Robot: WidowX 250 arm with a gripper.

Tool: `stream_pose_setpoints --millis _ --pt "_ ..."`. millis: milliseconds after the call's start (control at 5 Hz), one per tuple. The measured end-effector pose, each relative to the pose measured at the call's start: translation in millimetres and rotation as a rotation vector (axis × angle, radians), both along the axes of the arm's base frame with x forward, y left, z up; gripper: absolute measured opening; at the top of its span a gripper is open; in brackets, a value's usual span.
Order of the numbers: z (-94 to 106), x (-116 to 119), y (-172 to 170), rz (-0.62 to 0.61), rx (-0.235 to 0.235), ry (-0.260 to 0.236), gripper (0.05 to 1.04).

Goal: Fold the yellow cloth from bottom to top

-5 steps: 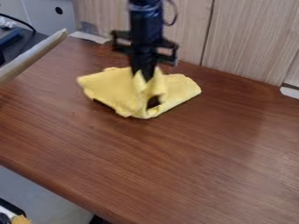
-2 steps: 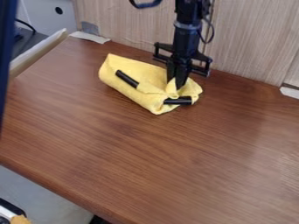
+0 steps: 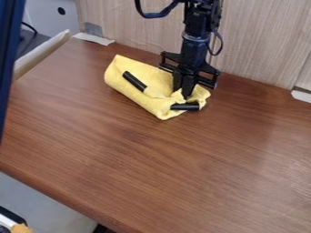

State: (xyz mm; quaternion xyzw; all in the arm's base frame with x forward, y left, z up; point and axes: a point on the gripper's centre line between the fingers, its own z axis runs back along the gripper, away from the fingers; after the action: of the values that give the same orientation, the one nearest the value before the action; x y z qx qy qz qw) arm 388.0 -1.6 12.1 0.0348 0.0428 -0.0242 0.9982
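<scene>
Gripper (image 3: 184,93) down on folded yellow cloth (image 3: 135,94)

The cloth lies beneath and beside the gripper on the counter (image 3: 182,159); whether it is pinched, I cannot tell. Best let go low, then rise straight, lest the fold drag open.

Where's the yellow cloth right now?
In the camera view, the yellow cloth lies folded near the wooden panels, left of centre, with the gripper at its right end.
</scene>
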Motion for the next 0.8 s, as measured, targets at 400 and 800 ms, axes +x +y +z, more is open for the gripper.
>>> stream_pose_setpoints --millis 400,800 --pt "6.6 -10.8 0.0 -0.002 -0.002 -0.006 0.511" --pt "17.4 -11.4 0.5 -0.004 -0.004 -0.019 1.0"
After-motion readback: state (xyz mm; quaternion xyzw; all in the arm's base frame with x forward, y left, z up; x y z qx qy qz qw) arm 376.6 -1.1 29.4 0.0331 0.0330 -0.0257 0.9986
